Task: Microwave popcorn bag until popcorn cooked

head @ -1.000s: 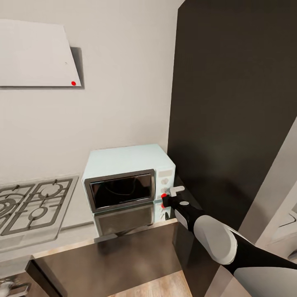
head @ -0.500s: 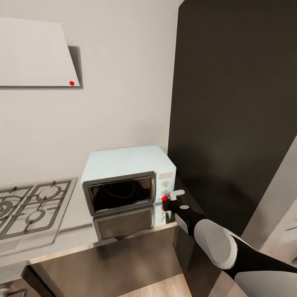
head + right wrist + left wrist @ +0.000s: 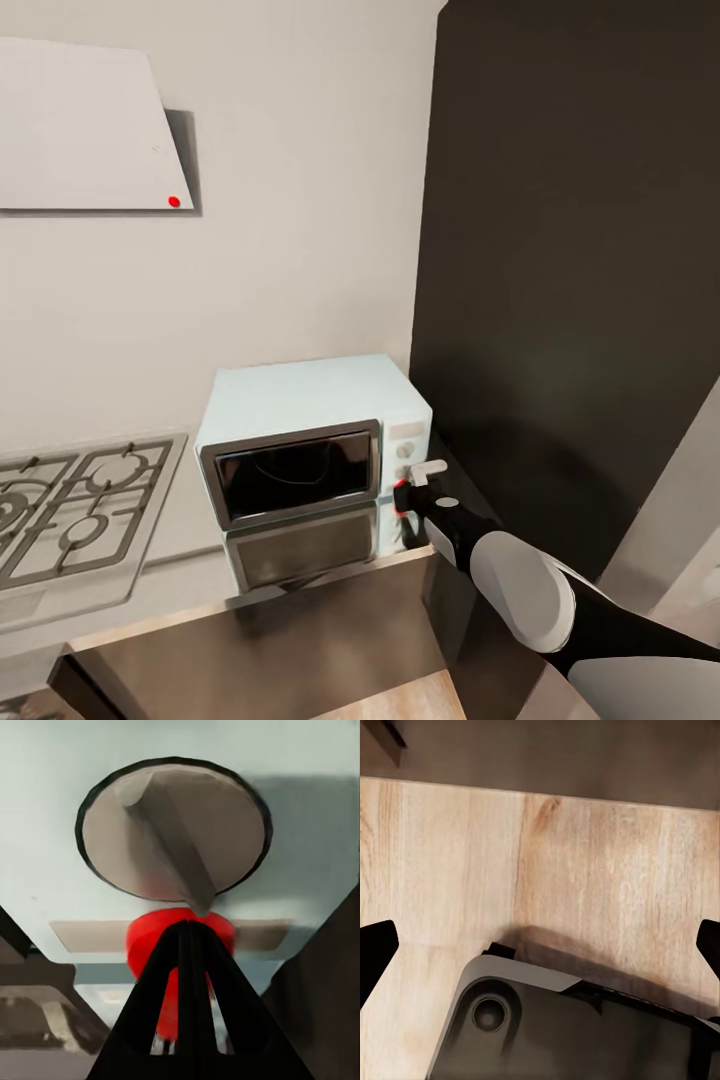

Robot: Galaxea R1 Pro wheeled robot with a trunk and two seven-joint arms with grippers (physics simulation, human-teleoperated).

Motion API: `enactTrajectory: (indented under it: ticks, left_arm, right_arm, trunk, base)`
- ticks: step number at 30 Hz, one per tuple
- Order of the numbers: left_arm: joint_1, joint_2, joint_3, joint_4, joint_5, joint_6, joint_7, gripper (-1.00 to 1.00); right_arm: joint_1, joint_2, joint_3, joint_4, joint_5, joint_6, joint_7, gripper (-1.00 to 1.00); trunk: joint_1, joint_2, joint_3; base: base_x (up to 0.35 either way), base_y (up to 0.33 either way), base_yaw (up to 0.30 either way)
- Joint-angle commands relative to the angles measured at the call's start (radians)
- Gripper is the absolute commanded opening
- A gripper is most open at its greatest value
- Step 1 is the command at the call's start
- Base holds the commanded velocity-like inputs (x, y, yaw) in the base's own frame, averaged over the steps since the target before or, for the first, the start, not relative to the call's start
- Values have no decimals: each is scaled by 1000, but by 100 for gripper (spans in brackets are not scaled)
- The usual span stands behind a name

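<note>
Fingers of my right gripper (image 3: 187, 945) are pressed together, their tips at a red button (image 3: 180, 945) just below a round knob (image 3: 174, 829) on the microwave (image 3: 310, 440). From my head, that arm reaches to the control strip at the microwave's 3 o'clock edge; its door is closed, the box on the desk (image 3: 180, 560), with the hob (image 3: 70, 510) at 9 o'clock. My left fingers (image 3: 375, 952) are spread wide over the wood floor (image 3: 547, 870).

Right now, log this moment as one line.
phase: at controls | right gripper: shut, tips at red button under knob | microwave: door closed | left gripper: open over floor
</note>
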Motion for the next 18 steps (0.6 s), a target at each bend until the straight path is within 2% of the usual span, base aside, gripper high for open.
enactTrajectory:
  ticks: [1, 18]
  left_arm:
    - [0, -1, 3, -2, 1, -1, 0, 100]
    - [0, -1, 3, -2, 1, -1, 0, 100]
  right_arm:
    - [-1, 0, -8, -1, 6, -2, 3, -100]
    - [-1, 0, -8, -1, 6, -2, 3, -100]
  trunk:
    - [1, -2, -2]
    - [1, -2, -2]
  base:
    - [48, 26, 0]
    - [3, 2, 0]
